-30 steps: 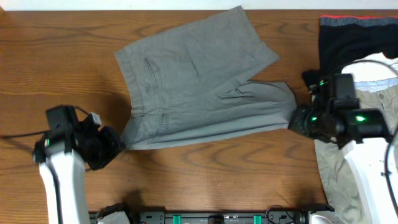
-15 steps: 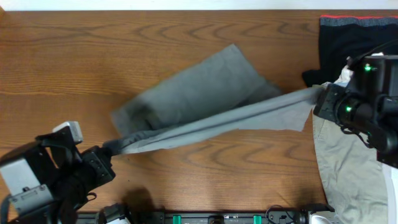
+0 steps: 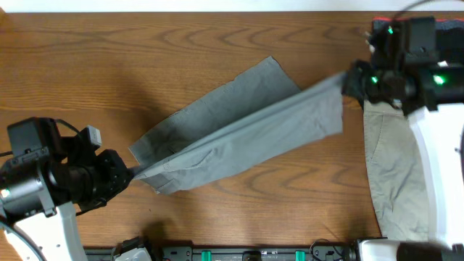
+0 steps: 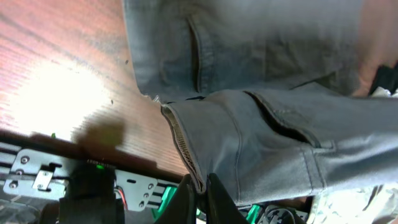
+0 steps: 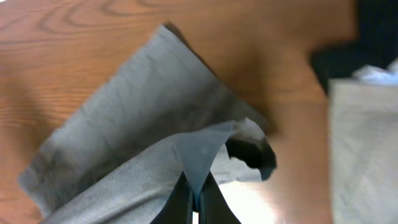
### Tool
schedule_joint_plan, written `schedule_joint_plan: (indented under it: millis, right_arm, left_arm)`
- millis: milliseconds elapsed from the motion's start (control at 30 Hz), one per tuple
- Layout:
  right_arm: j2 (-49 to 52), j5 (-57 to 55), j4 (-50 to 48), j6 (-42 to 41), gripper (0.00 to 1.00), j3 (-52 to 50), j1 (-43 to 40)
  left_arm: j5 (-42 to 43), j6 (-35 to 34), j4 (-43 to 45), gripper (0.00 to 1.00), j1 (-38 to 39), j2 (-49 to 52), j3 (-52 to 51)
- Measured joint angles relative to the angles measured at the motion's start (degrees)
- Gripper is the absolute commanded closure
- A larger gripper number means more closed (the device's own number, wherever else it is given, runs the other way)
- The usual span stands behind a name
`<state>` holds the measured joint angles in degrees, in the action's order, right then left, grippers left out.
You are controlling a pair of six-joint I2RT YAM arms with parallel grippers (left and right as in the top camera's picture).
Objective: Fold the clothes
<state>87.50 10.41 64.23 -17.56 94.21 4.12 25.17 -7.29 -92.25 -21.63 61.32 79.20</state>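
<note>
My left gripper (image 3: 132, 174) is clenched on the grey shorts (image 3: 239, 134) at their edge beside the zipper, high over the left part of the table (image 3: 87, 65). From there the shorts stretch up to the right across the middle of the table, with one layer lying over the other. My right gripper (image 3: 346, 81) pinches a corner of the cloth at the right end, near the beige trousers (image 3: 391, 167).

table (image 3: 145, 58) wooden | beige trousers (image 3: 388, 167) right edge | black garment (image 5: 376, 28) beside them
</note>
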Motion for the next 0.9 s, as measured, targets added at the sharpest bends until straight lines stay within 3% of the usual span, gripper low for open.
schedule_joint_plan:
  millis: [233,533,733,900]
  right_arm:
    - [11.02,5.66,-14.93,2.19,0.95,0.02,2.14]
    - [23.91,3.65,-27.69,2.16,0.97,0.02,3.30]
    - [27.89,4.26,-28.87,1.66,0.80,0.02,4.02]
    - [30.75,9.29,-29.92,3.02,0.50,0.02,5.31]
  left_arm:
    - [-6.67,-3.02,1.62,0.94,-0.04,2.27,-6.56]
    - [-14.97,-6.25,17.81,0.94,-0.13,9.92,-14.56]
    - [-16.24,-6.64,20.61,0.94,-0.13,17.79,-15.02]
    - [-16.61,-6.67,21.05,0.94,-0.13,20.35,-15.02]
